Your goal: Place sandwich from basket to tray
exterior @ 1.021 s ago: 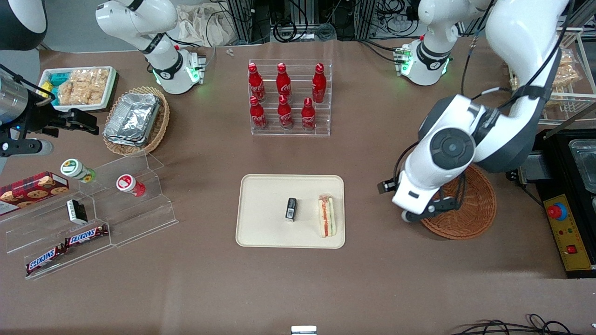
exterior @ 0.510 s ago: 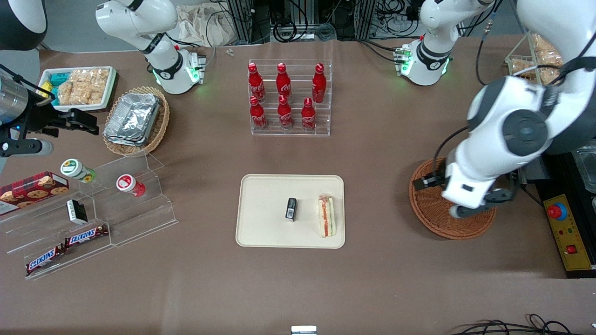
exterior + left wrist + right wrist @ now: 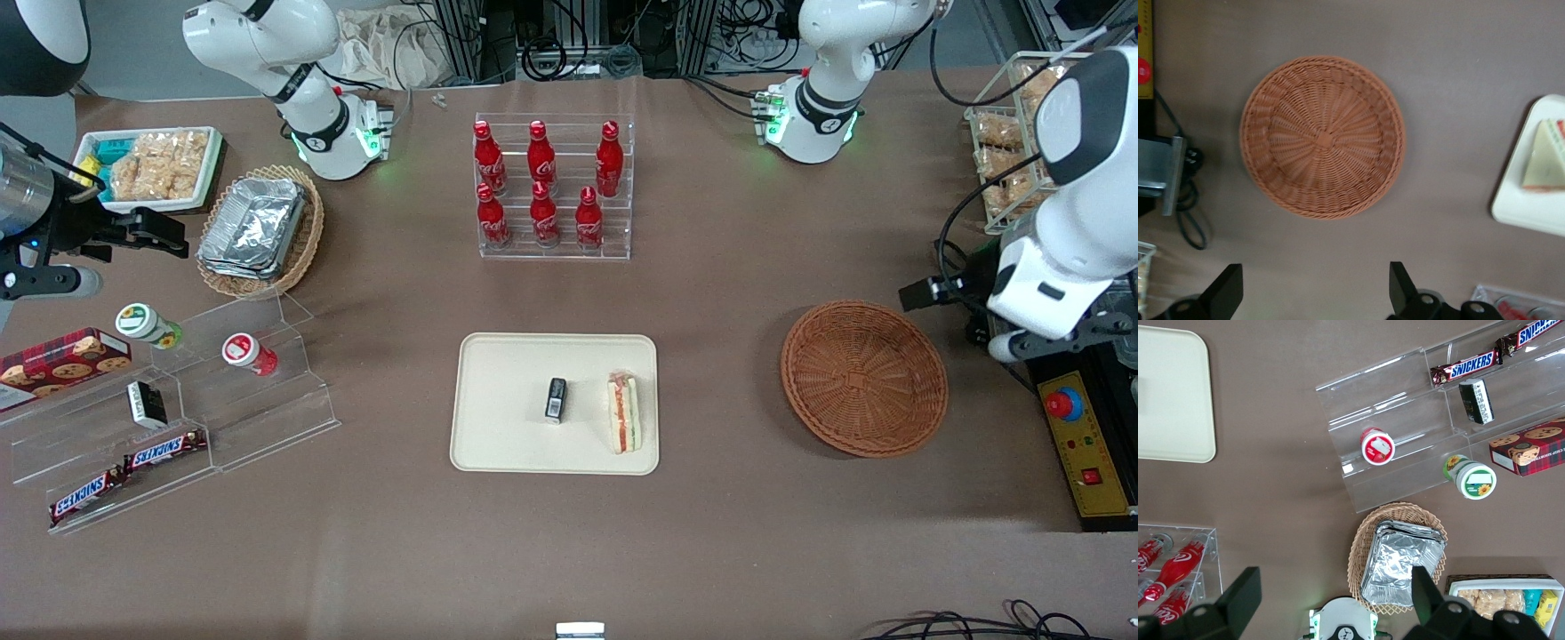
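Observation:
The sandwich (image 3: 624,412), a white wedge with red and green filling, lies on the cream tray (image 3: 507,427), near the tray's edge that faces the basket. It also shows in the left wrist view (image 3: 1545,157), on the tray (image 3: 1528,210). The round reddish-brown basket (image 3: 862,378) holds nothing and shows whole in the left wrist view (image 3: 1323,137). My left gripper (image 3: 1053,342) is raised beside the basket, toward the working arm's end of the table. In the left wrist view the gripper (image 3: 1313,293) is open, with only bare table between its fingers.
A small black object (image 3: 556,398) lies mid-tray. A rack of red bottles (image 3: 551,187) stands farther from the camera. A control box with a red button (image 3: 1076,436) sits below my gripper. A tan basket of foil containers (image 3: 258,227) and a clear shelf (image 3: 178,400) stand toward the parked arm's end.
My left arm has swung from over the basket's tray-side edge, across the basket, toward the working arm's end of the table, uncovering the basket. The sandwich has not moved.

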You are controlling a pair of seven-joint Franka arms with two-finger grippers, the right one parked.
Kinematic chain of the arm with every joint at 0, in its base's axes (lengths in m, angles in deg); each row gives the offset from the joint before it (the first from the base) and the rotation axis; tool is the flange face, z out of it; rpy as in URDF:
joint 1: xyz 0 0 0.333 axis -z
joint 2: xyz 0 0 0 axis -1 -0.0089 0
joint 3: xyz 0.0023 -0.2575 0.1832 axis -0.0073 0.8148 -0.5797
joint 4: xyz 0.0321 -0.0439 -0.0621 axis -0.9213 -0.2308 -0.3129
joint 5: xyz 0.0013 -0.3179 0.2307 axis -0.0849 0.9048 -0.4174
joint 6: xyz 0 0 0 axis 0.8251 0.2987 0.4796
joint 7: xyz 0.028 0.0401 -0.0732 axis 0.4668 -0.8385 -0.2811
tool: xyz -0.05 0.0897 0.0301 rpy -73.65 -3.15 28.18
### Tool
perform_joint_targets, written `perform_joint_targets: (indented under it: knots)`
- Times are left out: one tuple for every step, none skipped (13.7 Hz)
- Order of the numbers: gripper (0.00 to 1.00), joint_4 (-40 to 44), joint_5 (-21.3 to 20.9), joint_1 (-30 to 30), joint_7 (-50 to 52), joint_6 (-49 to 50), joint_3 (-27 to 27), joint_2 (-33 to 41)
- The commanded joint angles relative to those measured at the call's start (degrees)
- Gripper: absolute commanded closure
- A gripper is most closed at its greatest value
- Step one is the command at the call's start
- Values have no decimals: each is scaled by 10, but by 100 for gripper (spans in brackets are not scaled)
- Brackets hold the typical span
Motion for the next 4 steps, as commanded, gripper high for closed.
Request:
perform_joint_targets:
  knots:
    - [1, -31, 12, 52, -54, -14, -58, 20]
    - [1, -11, 10, 52, -57, -11, -58, 2]
    - [1, 20, 4, 52, -64, -2, -56, -20]
    - [1, 55, 5, 54, -70, 9, -56, -40]
